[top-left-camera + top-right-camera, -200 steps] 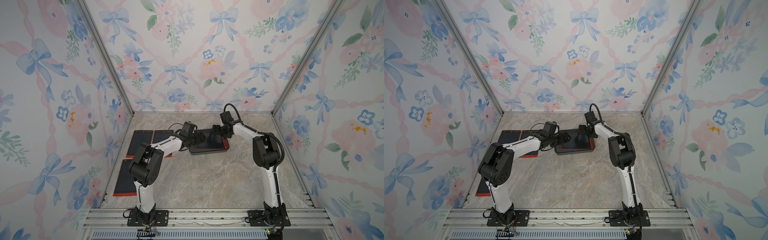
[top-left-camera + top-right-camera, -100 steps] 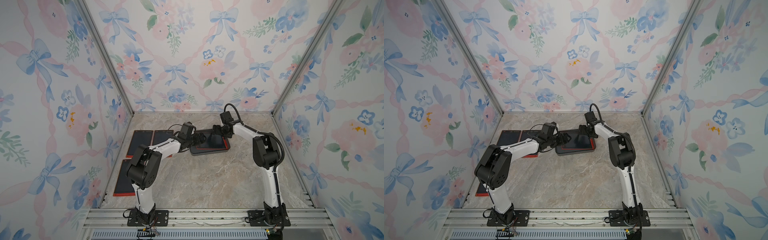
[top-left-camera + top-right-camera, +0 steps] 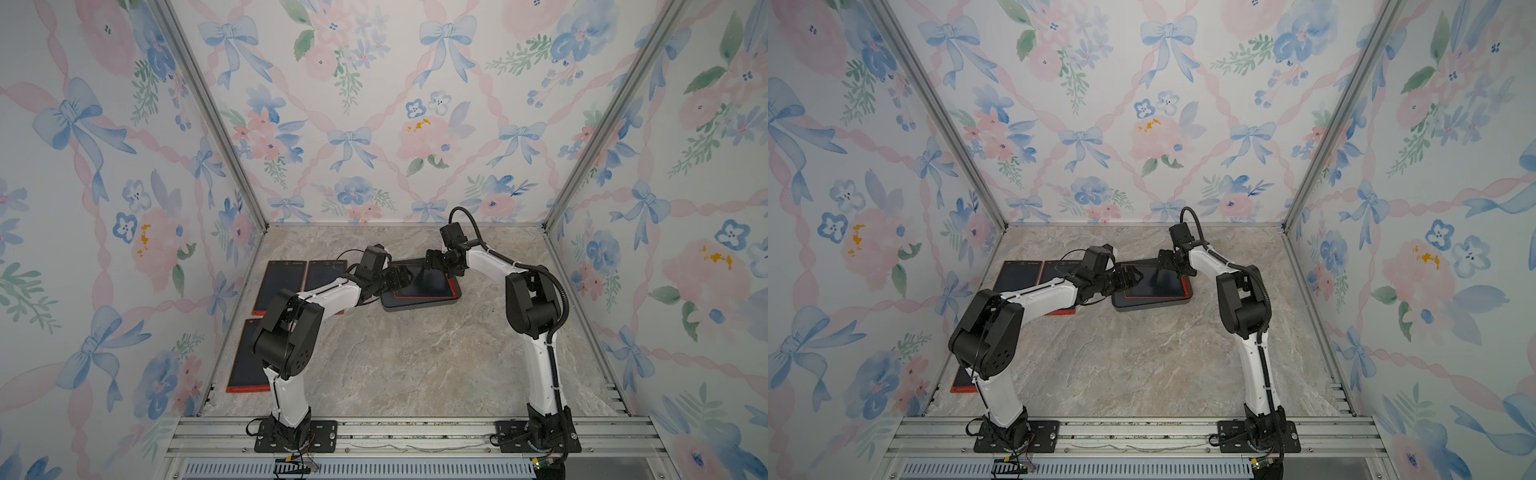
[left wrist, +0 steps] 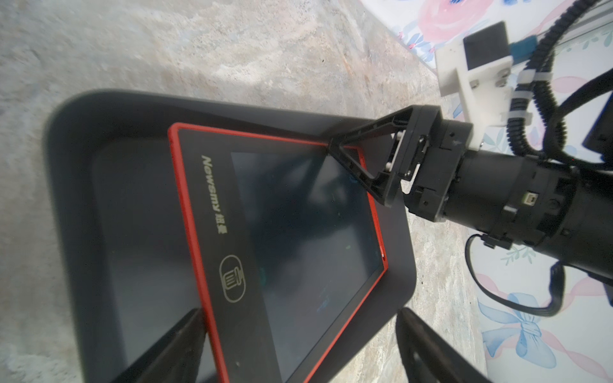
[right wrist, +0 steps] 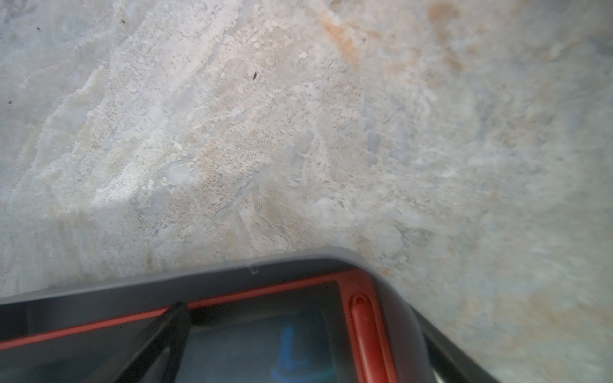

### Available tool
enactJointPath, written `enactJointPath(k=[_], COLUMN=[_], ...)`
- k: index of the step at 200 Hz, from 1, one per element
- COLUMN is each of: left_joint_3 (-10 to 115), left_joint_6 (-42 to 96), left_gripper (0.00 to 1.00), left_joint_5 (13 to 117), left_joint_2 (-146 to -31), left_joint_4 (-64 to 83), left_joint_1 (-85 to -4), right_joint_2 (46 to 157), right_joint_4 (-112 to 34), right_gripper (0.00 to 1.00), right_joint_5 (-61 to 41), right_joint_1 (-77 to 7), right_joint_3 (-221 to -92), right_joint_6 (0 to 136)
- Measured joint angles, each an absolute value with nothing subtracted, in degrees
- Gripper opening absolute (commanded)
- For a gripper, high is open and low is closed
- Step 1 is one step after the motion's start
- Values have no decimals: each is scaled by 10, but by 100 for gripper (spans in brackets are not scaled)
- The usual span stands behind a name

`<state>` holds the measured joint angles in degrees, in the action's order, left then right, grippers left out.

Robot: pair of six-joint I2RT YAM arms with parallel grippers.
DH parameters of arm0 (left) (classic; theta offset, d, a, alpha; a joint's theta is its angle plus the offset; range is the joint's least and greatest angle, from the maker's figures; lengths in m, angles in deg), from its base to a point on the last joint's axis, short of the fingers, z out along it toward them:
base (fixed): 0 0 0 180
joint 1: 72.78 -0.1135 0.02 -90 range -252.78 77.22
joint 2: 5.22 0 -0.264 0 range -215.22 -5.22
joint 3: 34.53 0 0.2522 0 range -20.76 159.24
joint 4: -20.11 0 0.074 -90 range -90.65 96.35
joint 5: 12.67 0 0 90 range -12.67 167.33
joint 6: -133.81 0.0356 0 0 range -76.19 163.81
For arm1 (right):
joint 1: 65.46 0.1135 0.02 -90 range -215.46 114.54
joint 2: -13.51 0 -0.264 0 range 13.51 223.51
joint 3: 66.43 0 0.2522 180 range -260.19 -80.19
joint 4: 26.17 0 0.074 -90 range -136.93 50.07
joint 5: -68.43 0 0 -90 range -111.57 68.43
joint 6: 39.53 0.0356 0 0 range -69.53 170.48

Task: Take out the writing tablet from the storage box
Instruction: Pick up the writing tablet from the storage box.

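The storage box (image 3: pixel 415 306) is a shallow dark grey tray on the marble table, at the back middle in both top views. The writing tablet (image 3: pixel 432 286), dark with a red rim, lies in it toward its right side. My left gripper (image 4: pixel 298 313) is open at the tablet's left end. One of its fingers (image 4: pixel 179 345) is over the box floor (image 4: pixel 132 205) and the other is outside the wall. My right gripper (image 5: pixel 305 351) is open at the far right corner, with one finger (image 5: pixel 159 335) on the tablet's (image 5: pixel 258 335) screen.
Three more red-rimmed tablets lie flat on the table's left side, two side by side (image 3: pixel 284 286) (image 3: pixel 322 276) and one nearer the front (image 3: pixel 249 357). Flowered walls close in the table on three sides. A metal rail (image 3: pixel 415 432) runs along the front.
The left arm's elbow has shifted slightly. Both grippers stay open at the box, and the tablet has shifted slightly to the right with it.
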<state>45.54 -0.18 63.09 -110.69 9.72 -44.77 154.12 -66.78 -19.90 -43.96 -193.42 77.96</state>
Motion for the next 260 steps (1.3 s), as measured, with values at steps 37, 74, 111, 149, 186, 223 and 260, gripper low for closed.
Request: enactJointPath(k=[37,74,111,149,186,223,260], left_joint_3=[452,447,440,427,427,423,421], left_joint_6=[-3,-4,-9,-19,-26,-29,-29], left_gripper=[89,88,88,87,87,86,86], left_joint_5=[631,627,626,624,624,619,611], left_joint_2=[-1103,-1087,-1077,-1075,-1075,-1075,-1075], left_joint_4=[103,119,138,152,158,170,184], left_joint_1=[-448,-448,-448,-448,-448,-447,-447], right_joint_2=[1536,1531,1529,1529,1528,1528,1528], right_joint_4=[-652,-640,-634,-633,-633,-632,-630], right_gripper=[97,97,97,97,97,97,97], right_joint_5=[-186,-166,-154,-151,-151,-151,-152], right_joint_1=[-444,-447,-447,-447,-447,-447,-447], right_joint_3=[-1924,-1915,-1915,-1915,-1915,-1915,-1915], right_joint_6=[795,806,814,816,816,819,827])
